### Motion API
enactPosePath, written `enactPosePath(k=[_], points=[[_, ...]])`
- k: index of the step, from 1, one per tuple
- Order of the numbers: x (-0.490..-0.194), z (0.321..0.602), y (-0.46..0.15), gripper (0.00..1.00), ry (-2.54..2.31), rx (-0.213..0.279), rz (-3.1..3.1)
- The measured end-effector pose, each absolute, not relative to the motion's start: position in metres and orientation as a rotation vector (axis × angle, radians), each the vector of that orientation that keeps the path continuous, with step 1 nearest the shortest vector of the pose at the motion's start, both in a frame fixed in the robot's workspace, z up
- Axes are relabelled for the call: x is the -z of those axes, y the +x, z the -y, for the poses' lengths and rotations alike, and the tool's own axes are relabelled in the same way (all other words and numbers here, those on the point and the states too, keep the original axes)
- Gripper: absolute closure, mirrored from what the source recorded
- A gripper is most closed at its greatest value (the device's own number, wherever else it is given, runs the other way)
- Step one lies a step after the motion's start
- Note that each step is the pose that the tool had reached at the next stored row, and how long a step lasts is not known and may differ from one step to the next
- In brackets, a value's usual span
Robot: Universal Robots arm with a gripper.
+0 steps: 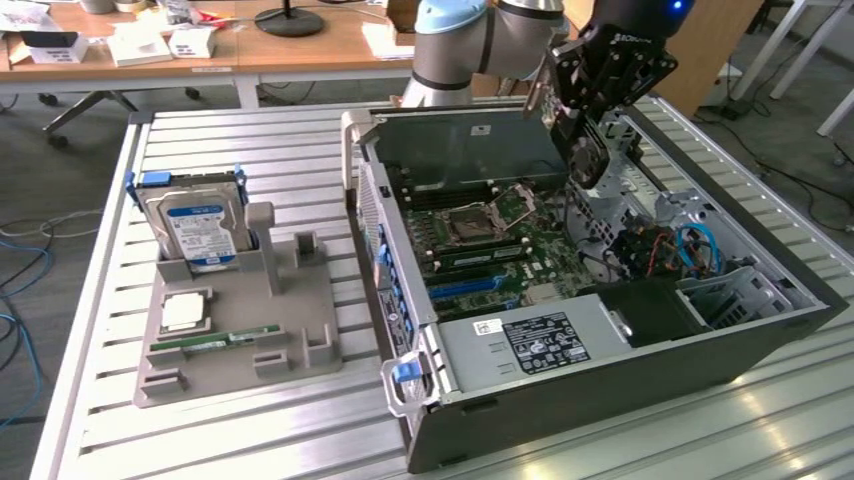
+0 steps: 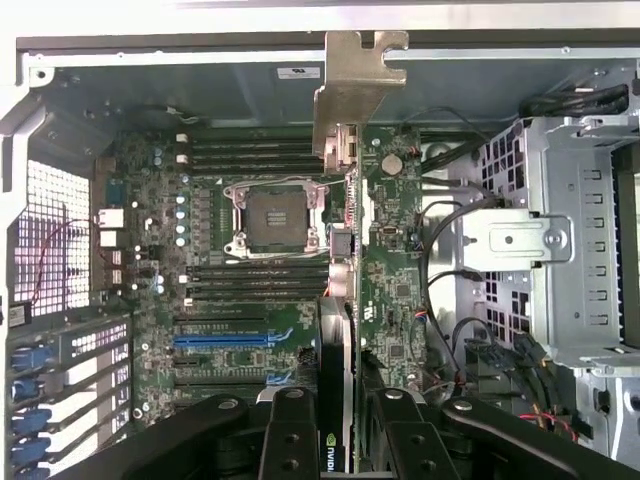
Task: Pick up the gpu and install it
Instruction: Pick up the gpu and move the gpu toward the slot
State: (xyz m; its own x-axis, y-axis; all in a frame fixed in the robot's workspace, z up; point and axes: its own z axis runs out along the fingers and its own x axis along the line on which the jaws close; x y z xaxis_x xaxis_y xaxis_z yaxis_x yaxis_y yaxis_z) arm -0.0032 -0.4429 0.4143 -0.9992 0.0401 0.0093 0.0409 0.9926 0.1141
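Observation:
My gripper (image 1: 597, 118) hangs over the open computer case (image 1: 601, 370), above its far side, and is shut on the gpu (image 1: 589, 160). The card is held on edge and clear of the motherboard (image 1: 481, 245). In the wrist view the gpu (image 2: 340, 350) runs as a thin black edge between my black fingers (image 2: 290, 440), with its metal bracket (image 2: 360, 90) at the far end. My gripper (image 2: 340, 435) holds it above the motherboard (image 2: 240, 380), beside the empty CPU socket (image 2: 272, 218). The blue expansion slot (image 2: 222, 340) lies off to one side of the card.
A grey fixture tray (image 1: 300, 300) at the exterior view's left holds a hard drive (image 1: 198, 228), a CPU (image 1: 184, 312) and a green RAM stick (image 1: 214, 342). Inside the case are a power supply (image 1: 527, 345), cables (image 1: 694, 245) and a drive cage (image 2: 570, 260).

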Motion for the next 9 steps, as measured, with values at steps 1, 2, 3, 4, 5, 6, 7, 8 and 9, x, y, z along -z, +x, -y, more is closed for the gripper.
enactPosePath(k=[1,2,3,4,5,6,7,8,9], points=[[-0.4143,0.4429,-0.0026,0.74,-0.052,0.179,3.129],[-0.4143,0.4429,-0.0018,0.74,-0.044,0.179,3.128],[-0.4143,0.4429,-0.0004,0.74,-0.04,0.179,3.128],[-0.4143,0.4429,0.0016,0.74,-0.036,0.179,3.128],[-0.4142,0.4429,0.004,0.74,-0.033,0.179,3.128],[-0.4142,0.4428,0.0057,0.74,-0.03,0.179,3.128],[-0.4142,0.4428,0.0064,0.74,-0.028,0.179,3.128],[-0.4142,0.4428,0.0065,0.74,-0.027,0.179,3.128],[-0.4142,0.4428,0.0065,0.74,-0.027,0.179,3.128]])
